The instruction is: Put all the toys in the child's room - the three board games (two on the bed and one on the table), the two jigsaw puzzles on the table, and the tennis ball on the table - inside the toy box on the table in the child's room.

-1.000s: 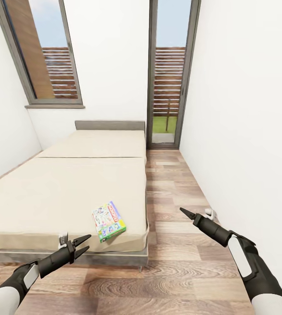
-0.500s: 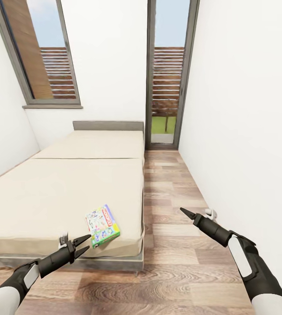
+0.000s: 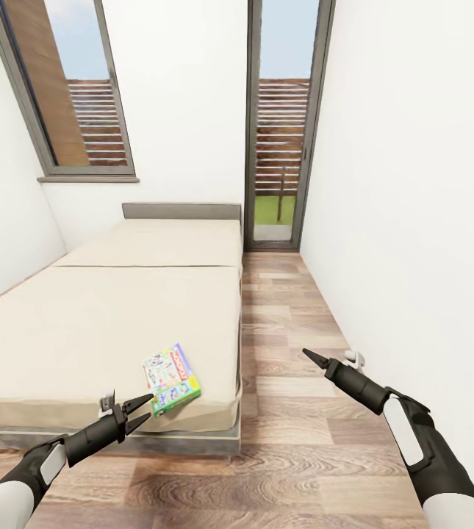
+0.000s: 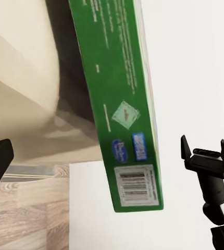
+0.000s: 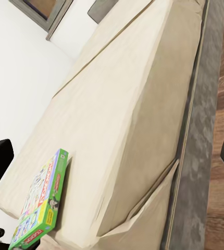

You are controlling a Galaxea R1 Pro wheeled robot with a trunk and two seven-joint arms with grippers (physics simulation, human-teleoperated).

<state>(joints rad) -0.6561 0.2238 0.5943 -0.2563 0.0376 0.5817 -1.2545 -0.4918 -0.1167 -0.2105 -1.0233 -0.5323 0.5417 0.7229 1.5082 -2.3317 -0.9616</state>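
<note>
One board game [image 3: 171,378], a flat box printed in pale green and blue with a red band, lies on the beige bed [image 3: 104,323] near its front right corner. Its green underside [image 4: 127,104] juts a little past the mattress edge, and it is also seen lying flat on the mattress [image 5: 39,208]. My left gripper [image 3: 142,410] hovers open just before the bed's front edge, a short way left of and below the box. My right gripper [image 3: 311,357] is open over the floor to the right of the bed. The table, toy box, jigsaw puzzles and tennis ball are out of view.
A strip of wood-plank floor [image 3: 281,323] runs between the bed and the white right wall [image 3: 413,220] to a tall glass door [image 3: 284,125]. A small white part of my right gripper shows against that wall. A grey headboard [image 3: 181,211] stands at the far end.
The whole picture slid slightly left a second ago as the camera moved; since half a second ago it has stayed still. Both arms keep their pose and the box has not moved.
</note>
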